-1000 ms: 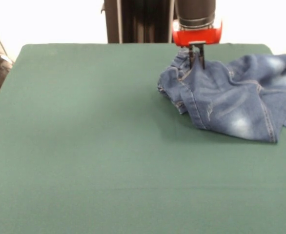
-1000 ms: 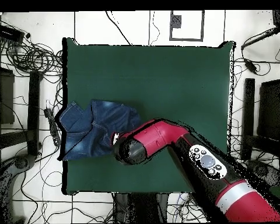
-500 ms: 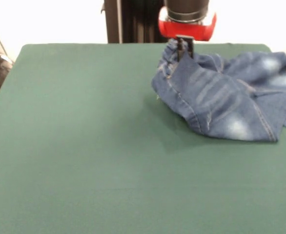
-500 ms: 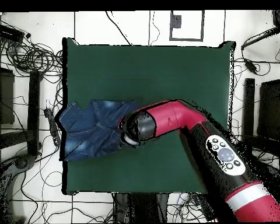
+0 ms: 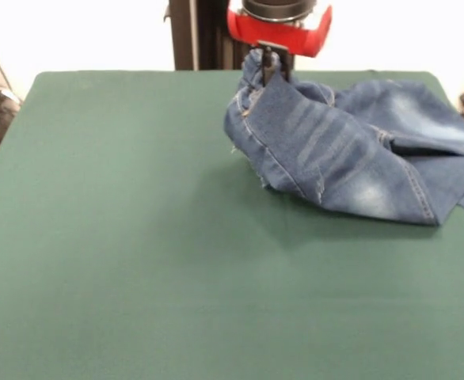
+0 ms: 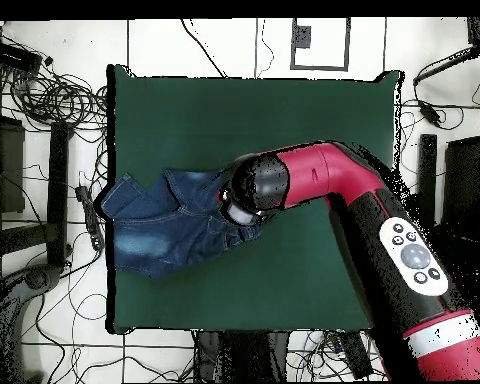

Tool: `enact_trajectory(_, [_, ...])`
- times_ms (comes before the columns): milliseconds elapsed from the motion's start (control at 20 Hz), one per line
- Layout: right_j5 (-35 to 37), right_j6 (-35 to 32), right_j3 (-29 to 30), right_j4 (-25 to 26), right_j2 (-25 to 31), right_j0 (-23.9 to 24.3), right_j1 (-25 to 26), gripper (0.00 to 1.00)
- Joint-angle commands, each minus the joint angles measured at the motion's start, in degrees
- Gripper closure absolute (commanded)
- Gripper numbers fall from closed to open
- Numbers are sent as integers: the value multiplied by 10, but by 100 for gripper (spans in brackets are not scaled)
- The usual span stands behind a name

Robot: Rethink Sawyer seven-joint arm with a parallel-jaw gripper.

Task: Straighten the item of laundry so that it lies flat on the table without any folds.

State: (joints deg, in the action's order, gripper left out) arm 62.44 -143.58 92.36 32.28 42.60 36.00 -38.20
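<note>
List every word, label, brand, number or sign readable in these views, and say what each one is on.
No readable text in either view.
The jeans show no legible tag or brand.
The arm's button panel has round controls, with any markings too small to read.
The table and the end effector carry no lettering.

Big green felt table (image 5: 137, 253) is taking up pretty much the whole shot. Only thing sitting on it is a small pair of blue denim jeans (image 5: 374, 158), bunched up near the far right corner in the front view. One bit of them is hanging off that right edge, and one end is lifting clear of the cloth.
</note>
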Motion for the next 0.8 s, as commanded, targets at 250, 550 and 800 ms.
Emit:
enact_trajectory(250, [52,287,-50,21,52,24,31,100])
enact_trajectory(550, [41,340,-39,33,53,47,31,100])
enact_trajectory(800, [36,379,-23,31,47,70,18,100])
